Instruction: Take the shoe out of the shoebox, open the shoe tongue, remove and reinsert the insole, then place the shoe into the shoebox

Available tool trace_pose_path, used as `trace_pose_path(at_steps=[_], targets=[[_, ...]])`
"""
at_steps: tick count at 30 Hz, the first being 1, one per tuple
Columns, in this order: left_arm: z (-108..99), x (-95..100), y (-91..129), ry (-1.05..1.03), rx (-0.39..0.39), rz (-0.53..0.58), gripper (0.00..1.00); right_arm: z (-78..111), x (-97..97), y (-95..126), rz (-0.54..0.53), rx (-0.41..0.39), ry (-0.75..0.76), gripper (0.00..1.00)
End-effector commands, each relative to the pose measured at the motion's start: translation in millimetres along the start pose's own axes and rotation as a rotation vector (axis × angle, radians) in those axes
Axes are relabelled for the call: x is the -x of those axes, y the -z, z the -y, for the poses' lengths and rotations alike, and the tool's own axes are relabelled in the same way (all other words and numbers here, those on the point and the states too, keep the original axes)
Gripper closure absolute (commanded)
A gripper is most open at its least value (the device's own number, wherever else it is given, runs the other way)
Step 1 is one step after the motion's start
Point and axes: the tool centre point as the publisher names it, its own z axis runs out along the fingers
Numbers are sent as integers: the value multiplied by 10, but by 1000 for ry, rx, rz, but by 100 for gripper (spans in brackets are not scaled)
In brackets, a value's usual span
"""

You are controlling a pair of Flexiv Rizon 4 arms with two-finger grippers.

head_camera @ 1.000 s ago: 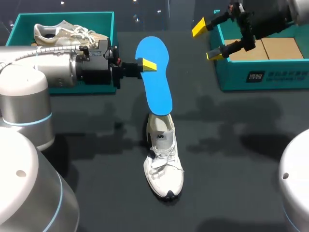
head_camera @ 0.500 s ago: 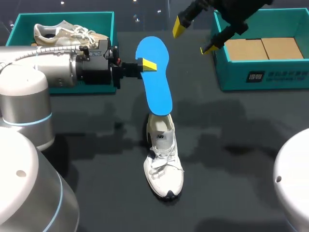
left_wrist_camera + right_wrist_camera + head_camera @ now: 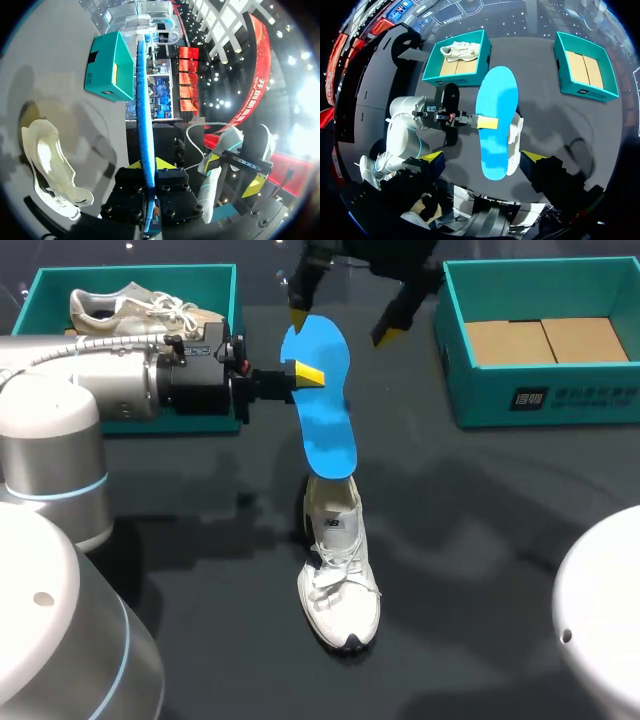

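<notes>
1. Swinging in from the right shoebox (image 3: 540,400), the right gripper (image 3: 343,327) has crossed the far side of the table. It now hangs over the wide end of the insole (image 3: 325,410), fingers spread far apart and holding nothing. The left arm, the insole and the shoe (image 3: 338,575) have not shifted.
2. The left gripper (image 3: 305,373) is clamped on one long edge of the insole near its wide end. The left wrist view shows the blue sheet edge-on between both fingers. Gripping it by the side edge leaves both ends free, probably so the other arm can take or steer one.
3. The insole is out of the shoe and held in the air. From the head view its narrow end lies over the shoe's heel opening. I cannot tell whether the two touch.
4. The shoe stands upright on the table near the middle, toe towards the robot and well apart from both boxes. Its mouth looks pulled open, which suits sliding the insole back in.
5. From its own wrist view, the right gripper's two tips stand either side of the insole, above it and not touching. I judge removal done and reinsertion next, with this arm lining up to help.
6. The left shoebox (image 3: 40,300) holds another shoe (image 3: 130,308). The right one shows only brown card pieces (image 3: 545,340), so it is likely the destination.
</notes>
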Motion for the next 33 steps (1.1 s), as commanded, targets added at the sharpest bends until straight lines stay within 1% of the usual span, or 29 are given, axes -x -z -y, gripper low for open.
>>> trace_pose_path(at_steps=[1, 8, 13, 26, 33], targets=[[-3, 7, -8, 0, -1, -1, 100, -28, -169, -83, 464, -3, 0, 0], [-3, 7, -8, 0, -1, -1, 100, 6, -312, -155, 520, 2, -6, 0], [-3, 7, -8, 0, -1, -1, 100, 35, -373, -188, 521, 8, -6, 0], [-3, 7, -8, 0, -1, -1, 100, 46, -374, -184, 489, 21, -19, 0], [-3, 7, -8, 0, -1, -1, 100, 36, -312, -166, 429, 34, -42, 0]])
